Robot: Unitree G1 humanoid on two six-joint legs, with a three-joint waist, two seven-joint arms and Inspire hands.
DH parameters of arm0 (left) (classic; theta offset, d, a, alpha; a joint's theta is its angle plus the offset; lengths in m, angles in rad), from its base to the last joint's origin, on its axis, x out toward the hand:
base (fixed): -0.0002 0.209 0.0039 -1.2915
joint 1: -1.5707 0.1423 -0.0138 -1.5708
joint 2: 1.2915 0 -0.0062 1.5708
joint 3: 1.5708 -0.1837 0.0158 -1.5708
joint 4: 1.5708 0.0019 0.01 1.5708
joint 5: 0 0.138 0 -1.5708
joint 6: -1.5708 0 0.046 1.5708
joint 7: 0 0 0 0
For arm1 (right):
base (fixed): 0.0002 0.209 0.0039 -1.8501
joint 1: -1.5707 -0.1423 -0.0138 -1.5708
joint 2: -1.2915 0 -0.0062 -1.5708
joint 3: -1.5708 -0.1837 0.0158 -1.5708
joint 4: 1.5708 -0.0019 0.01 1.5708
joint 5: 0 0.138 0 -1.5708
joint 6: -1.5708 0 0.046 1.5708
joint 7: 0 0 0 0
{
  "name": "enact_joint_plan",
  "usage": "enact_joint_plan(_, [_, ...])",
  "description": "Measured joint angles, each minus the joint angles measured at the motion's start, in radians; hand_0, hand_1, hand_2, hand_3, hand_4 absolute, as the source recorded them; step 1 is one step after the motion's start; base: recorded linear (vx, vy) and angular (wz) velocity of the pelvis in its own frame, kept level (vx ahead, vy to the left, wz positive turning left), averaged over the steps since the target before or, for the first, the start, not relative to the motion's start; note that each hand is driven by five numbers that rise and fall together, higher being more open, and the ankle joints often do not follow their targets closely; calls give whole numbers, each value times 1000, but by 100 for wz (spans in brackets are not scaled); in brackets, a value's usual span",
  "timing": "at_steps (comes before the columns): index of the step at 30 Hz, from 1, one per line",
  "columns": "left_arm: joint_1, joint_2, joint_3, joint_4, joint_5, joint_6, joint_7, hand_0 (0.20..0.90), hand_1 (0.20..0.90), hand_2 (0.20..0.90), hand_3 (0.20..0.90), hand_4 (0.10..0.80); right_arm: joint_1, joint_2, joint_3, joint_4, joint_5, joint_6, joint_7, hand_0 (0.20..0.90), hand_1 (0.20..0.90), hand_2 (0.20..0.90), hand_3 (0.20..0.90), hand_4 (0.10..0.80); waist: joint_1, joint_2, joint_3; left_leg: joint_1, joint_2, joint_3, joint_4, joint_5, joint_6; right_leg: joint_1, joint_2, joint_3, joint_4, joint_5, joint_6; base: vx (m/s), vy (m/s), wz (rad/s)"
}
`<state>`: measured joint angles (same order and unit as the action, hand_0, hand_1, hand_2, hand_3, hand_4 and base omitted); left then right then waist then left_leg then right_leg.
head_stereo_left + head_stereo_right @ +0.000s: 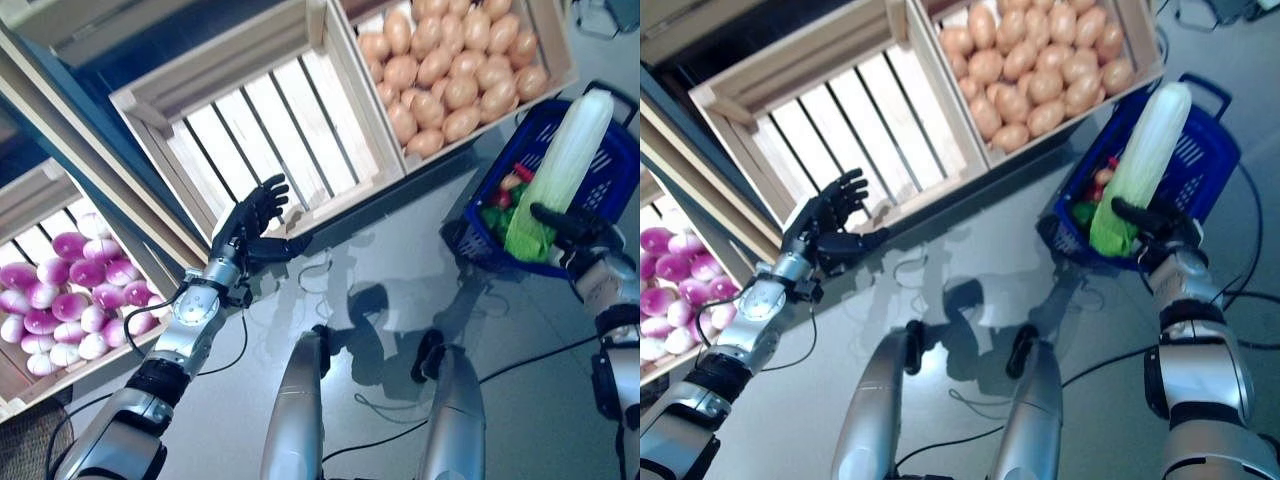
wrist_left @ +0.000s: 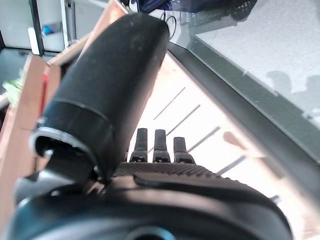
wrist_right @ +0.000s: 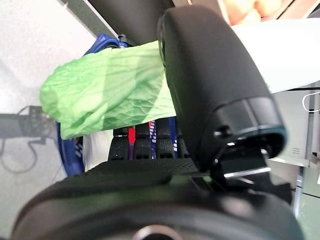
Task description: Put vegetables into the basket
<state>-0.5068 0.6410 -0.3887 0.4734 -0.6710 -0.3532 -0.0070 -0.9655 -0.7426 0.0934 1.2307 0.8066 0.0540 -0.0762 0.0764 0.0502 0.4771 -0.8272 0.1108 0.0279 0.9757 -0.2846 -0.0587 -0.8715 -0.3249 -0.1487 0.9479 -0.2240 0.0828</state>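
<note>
My right hand (image 1: 578, 232) is shut on a long pale cabbage with green leaves (image 1: 565, 170) and holds it upright over the near rim of the blue basket (image 1: 625, 165). In the right wrist view the thumb (image 3: 210, 85) lies over the cabbage's middle. Red and green vegetables (image 1: 505, 200) lie in the basket. My left hand (image 1: 255, 225) is open and empty, at the front edge of an empty wooden crate (image 1: 260, 130); its fingers (image 2: 160, 145) show over the crate's slats.
A wooden stand holds crates: one of tan round vegetables (image 1: 450, 70) behind the basket, one of purple and white ones (image 1: 70, 290) at the left. The basket stands on a grey floor (image 1: 400, 270).
</note>
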Motion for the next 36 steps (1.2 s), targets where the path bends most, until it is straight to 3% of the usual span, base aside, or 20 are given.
enact_joint_plan(5, [-38, 0, -9, -34, -8, -1, 11, 900, 900, 900, 900, 800, -40, -4, 4, 3, -1, 0, -35, 300, 300, 300, 300, 400, -4, 9, 9, -93, 3, -19, 112, -36, -2, -89, -9, 12, 110, -38, -7, -63, -19, 3])
enact_joint_plan(6, [-52, 1, -14, -42, -12, -1, 14, 900, 900, 900, 900, 800, -45, -11, 5, 3, -1, 0, -43, 481, 481, 481, 481, 521, -4, 10, 11, -111, 4, -25, 131, -42, -1, -105, -10, 18, 127, -44, -9, -72, -16, 4])
enact_joint_plan(7, [-60, 3, -18, -55, -13, -1, 21, 900, 900, 900, 900, 800, -53, -21, 9, 3, -1, 1, -52, 900, 900, 900, 900, 800, -4, 11, 12, -129, 4, -26, 146, -45, -1, -124, -10, 21, 141, -47, -10, -75, -20, -2])
enact_joint_plan(16, [-75, 3, -29, -102, -43, -15, 43, 900, 900, 900, 900, 800, -111, -95, 10, 6, 27, 7, -112, 900, 900, 900, 900, 800, -7, 19, 22, -233, 29, -27, 269, -91, 2, -238, 2, 51, 240, -66, -19, -37, 0, -9])
enact_joint_plan(24, [-76, 13, -29, -102, -52, -27, 41, 900, 900, 900, 900, 800, -111, -137, 7, 20, 68, 8, -123, 900, 900, 900, 900, 800, -8, 19, 22, -224, 43, -20, 275, -101, 10, -233, 12, 55, 240, -67, -20, 14, 5, -5])
enact_joint_plan(30, [-76, 19, -29, -103, -62, -29, 31, 900, 900, 900, 900, 800, -109, -142, 7, 22, 68, 19, -123, 900, 900, 900, 900, 800, -17, 18, 22, -151, 47, -15, 249, -105, 16, -160, 17, 50, 212, -68, -19, 18, 7, -2])
enact_joint_plan(36, [-42, 36, -29, -102, -82, -37, 11, 900, 900, 900, 900, 800, -99, -149, 5, 25, 67, 24, -114, 900, 900, 900, 900, 800, -30, 8, 17, -9, 62, 8, 130, -97, 11, -16, 27, 22, 88, -55, 1, 40, 5, -6])
